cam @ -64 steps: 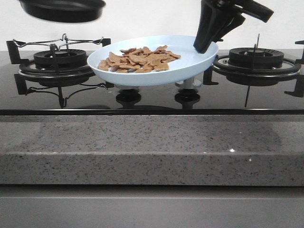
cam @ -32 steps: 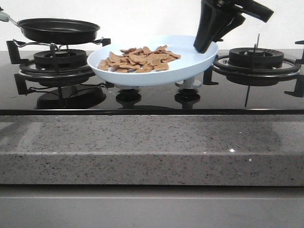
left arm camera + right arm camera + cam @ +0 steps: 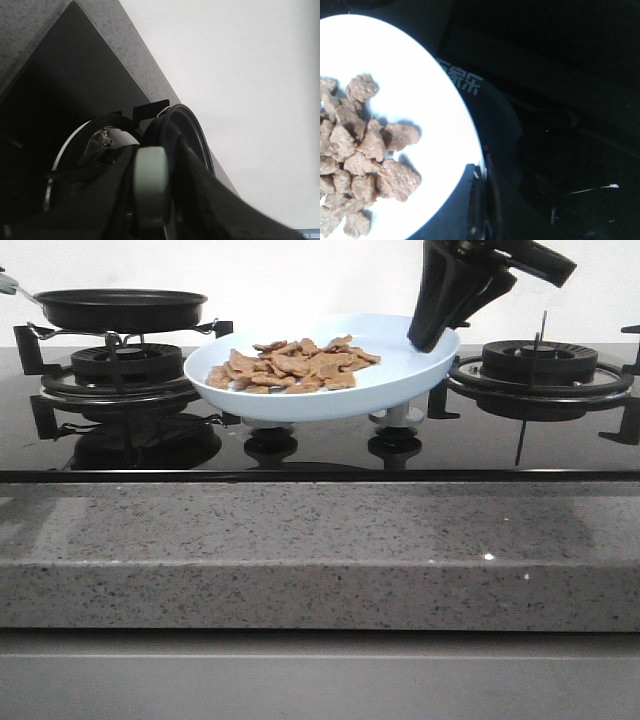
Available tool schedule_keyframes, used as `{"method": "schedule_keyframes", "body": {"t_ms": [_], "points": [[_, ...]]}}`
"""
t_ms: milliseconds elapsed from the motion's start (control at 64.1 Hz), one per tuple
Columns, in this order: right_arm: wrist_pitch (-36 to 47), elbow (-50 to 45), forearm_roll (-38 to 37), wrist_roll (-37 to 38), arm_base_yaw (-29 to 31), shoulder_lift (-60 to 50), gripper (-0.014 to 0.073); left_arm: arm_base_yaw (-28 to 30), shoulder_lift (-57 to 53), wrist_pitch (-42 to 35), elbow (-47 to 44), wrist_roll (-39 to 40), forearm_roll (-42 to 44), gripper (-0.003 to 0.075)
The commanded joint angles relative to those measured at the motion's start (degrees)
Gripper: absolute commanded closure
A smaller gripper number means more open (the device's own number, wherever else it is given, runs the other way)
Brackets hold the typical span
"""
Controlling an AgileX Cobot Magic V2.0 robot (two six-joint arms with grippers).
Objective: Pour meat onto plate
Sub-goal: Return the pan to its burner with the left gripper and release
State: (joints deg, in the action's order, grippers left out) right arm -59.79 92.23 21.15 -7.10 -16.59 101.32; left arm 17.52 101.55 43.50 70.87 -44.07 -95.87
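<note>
I see the pale-blue plate (image 3: 400, 380) held up over the middle of the black glass hob (image 3: 320, 445), between the two burners, tilted a little with its right side higher. My right pincer (image 3: 420, 340) is clamped on the plate's right rim; in the right wrist view the dark fingers (image 3: 482, 200) bite the rim edge. The meat (image 3: 292, 365) sits heaped on the plate, toward its left half, light-brown flat bits, none spilled on the hob that I can see. Black frying pan (image 3: 120, 308) is at the far left, level, right over the left burner grate (image 3: 120, 365); can't tell if it touches the grate. Its grey handle (image 3: 8, 282) runs off the left edge. In the left wrist view my left pincer (image 3: 150, 200) is opening around that grey handle, pan rim beyond it. Right burner (image 3: 540, 365) bare. Speckled grey bench (image 3: 320, 550) in front.
</note>
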Motion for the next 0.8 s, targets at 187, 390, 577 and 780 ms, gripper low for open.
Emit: {"method": "schedule_keyframes", "body": {"t_ms": [187, 390, 577, 780], "points": [[1.50, 1.42, 1.79, -0.61, -0.04, -3.46, 0.0654, 0.14, -3.04, 3.25, 1.90, -0.26, 0.32, 0.0304], [1.50, 1.42, 1.79, -0.61, -0.04, -3.46, 0.0654, 0.14, -4.85, 4.63, 1.90, -0.26, 3.81, 0.0304], [1.50, 1.42, 1.79, -0.61, -0.04, -3.46, 0.0654, 0.14, -6.40, 6.14, 1.90, 1.87, 8.22, 0.0318], [1.50, 1.42, 1.79, -0.61, -0.04, -3.46, 0.0654, 0.14, -6.62, 9.42, 1.90, 4.51, 12.42, 0.0321]]}}
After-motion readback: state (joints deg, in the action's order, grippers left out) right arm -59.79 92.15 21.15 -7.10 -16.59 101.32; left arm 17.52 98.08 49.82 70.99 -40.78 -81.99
